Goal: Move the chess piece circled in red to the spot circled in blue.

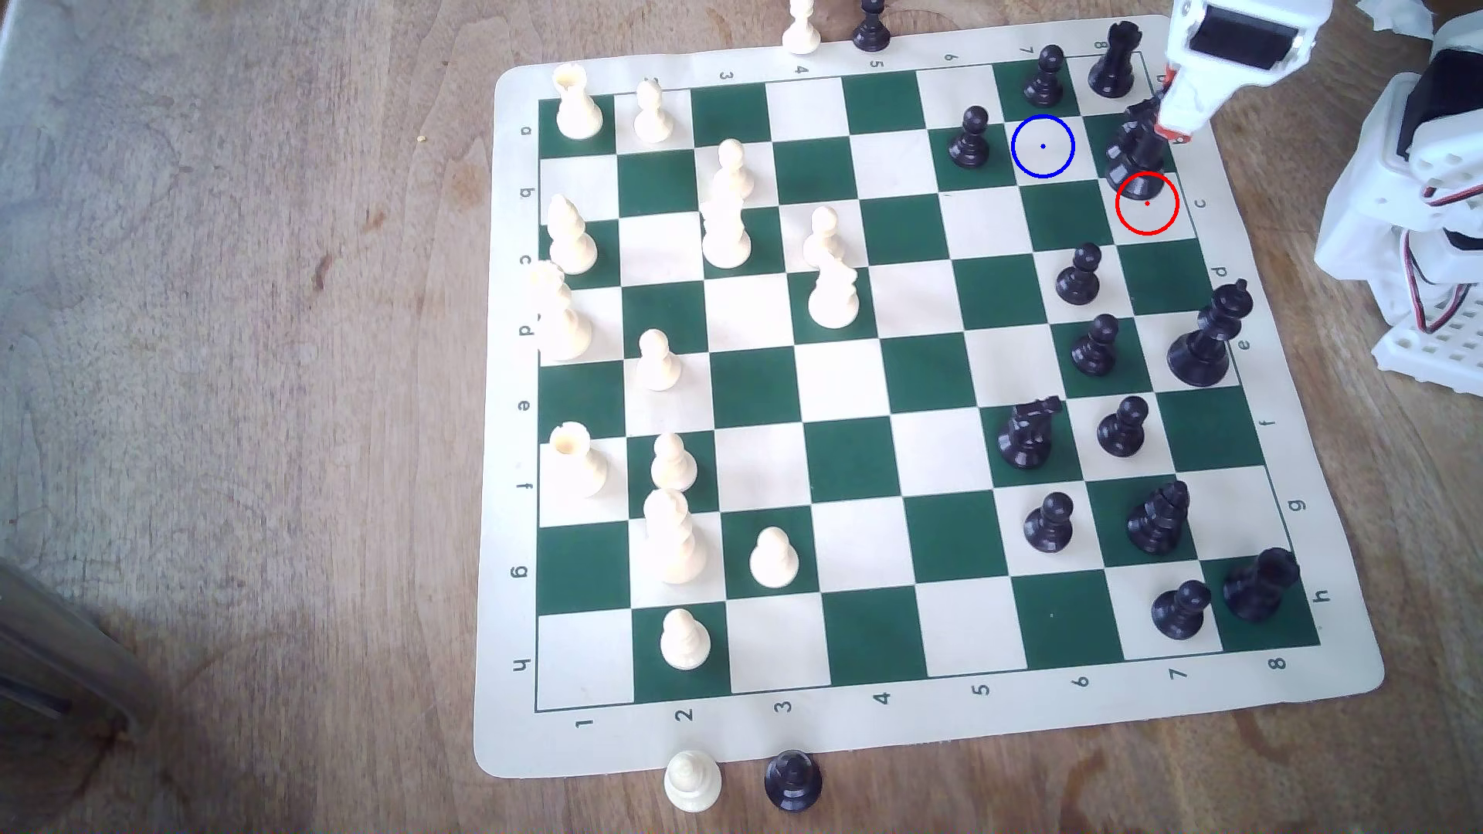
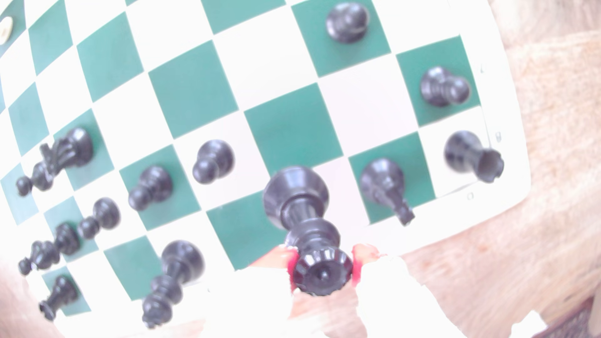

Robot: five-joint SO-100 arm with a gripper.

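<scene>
Claw (image 2: 322, 271) clamps queen (image 2: 300, 208) at coronet; base just off board (image 2: 364, 97).

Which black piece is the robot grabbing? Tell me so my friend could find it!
Find the green and cream chess mat and go to its far corner at the exterior view's right, where the white robot arm reaches down. The queen is there at the red ring, its notched crown between the red-tipped jaws of the gripper. It is taller than the round-headed pawns nearby.

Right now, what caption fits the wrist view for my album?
Gripper clamps the black queen by its crown, above the green-and-cream board.
</scene>
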